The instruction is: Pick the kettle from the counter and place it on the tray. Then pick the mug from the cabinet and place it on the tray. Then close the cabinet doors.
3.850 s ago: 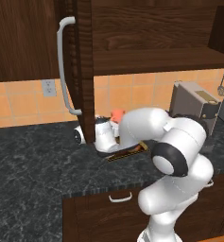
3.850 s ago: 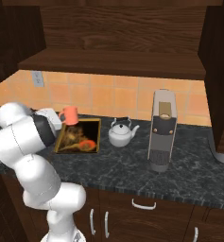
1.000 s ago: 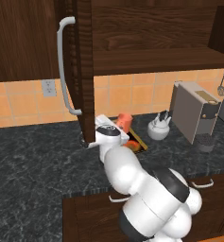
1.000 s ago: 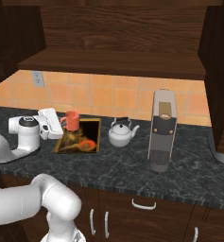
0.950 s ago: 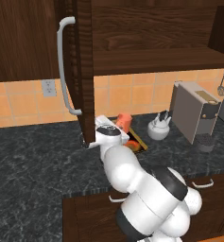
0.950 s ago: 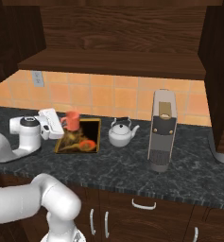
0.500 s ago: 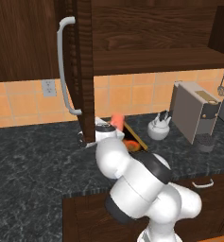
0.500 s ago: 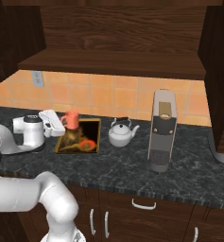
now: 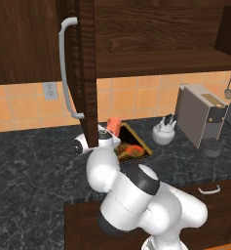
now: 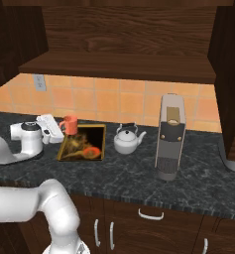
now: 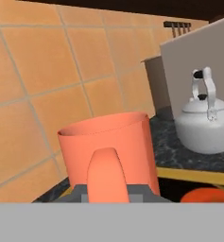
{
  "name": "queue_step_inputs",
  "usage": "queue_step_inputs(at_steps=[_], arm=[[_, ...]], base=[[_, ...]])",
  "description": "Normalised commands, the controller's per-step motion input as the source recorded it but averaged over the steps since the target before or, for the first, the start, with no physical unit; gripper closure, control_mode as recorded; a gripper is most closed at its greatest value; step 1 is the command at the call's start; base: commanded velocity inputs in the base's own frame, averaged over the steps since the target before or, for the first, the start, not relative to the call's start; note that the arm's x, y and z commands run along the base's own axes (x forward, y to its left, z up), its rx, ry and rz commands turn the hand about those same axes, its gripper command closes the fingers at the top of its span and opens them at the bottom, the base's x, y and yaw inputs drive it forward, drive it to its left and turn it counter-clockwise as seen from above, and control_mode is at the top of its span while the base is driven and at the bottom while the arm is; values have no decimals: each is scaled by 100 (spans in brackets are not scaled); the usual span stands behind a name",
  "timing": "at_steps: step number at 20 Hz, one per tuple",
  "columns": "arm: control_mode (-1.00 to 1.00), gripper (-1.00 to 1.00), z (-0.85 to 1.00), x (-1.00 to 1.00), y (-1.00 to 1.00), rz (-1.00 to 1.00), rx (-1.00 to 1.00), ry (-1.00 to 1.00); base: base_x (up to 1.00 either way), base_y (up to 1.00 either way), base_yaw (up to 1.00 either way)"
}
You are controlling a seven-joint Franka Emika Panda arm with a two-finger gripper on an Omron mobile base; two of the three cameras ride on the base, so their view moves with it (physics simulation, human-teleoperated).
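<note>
Already gripped by its side handle: hand (image 10: 55, 130) clamped narrow on the mug (image 10: 68, 124), held at the back left corner of the tray (image 10: 100, 144), by the tiled wall and seemingly just above the rim. Likely light, rigid and glazed-slick, so prone to pivot on a handle-only hold; best lowered level and slow. Kettle (image 10: 126, 140) standing on the tabletop (image 10: 139, 176) just beside the tray, not on it. Cabinet door (image 9: 83, 73) hanging open.

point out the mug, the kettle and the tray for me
mug (image 11: 108, 149): hand view, on its orange side wall above the handle
kettle (image 10: 126, 143): right base view, on its round white body
tray (image 10: 103, 142): right base view, on its yellow right rim
</note>
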Motion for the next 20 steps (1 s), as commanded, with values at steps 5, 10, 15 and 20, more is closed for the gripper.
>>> queue_step_inputs(at_steps=[5,10,15,20], arm=[[-100,100,-81,-23,-2,-10,20,-35],[-100,100,-61,-6,-24,-11,3,-17],[-100,100,-49,26,-4,-17,2,-5],[-100,100,-31,42,1,-12,4,-14]], base=[[0,0,0],[0,0,0],[0,0,0],[0,0,0]])
